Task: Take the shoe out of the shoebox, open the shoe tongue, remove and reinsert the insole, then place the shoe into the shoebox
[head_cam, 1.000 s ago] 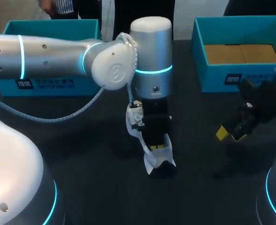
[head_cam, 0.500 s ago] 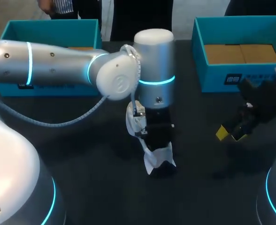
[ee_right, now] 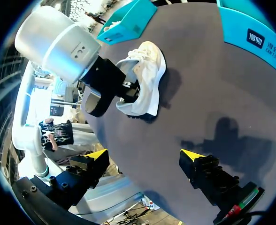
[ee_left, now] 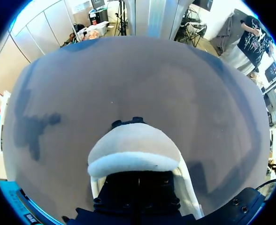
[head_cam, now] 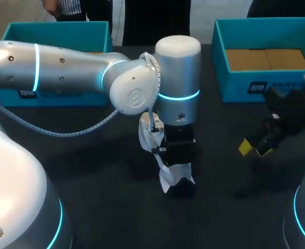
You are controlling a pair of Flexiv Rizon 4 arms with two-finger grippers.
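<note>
The left hand (head_cam: pixel 178 158), down in the white shoe (head_cam: pixel 169 180) on the bench (head_cam: pixel 116 207), hides most of it; its jaws are shut. The right hand (head_cam: pixel 254 149) hangs wide open, well aside. Behind stand the left shoebox (head_cam: pixel 59 32) and the right shoebox (head_cam: pixel 235 82).

The desk (head_cam: pixel 106 207) is dark, matte and unpatterned, with soft shadows lying across it. At its far right corner, two flat brown cardboard panels (head_cam: pixel 266 58) lie side by side inside a teal box (head_cam: pixel 235 83), with a straight seam between them.
</note>
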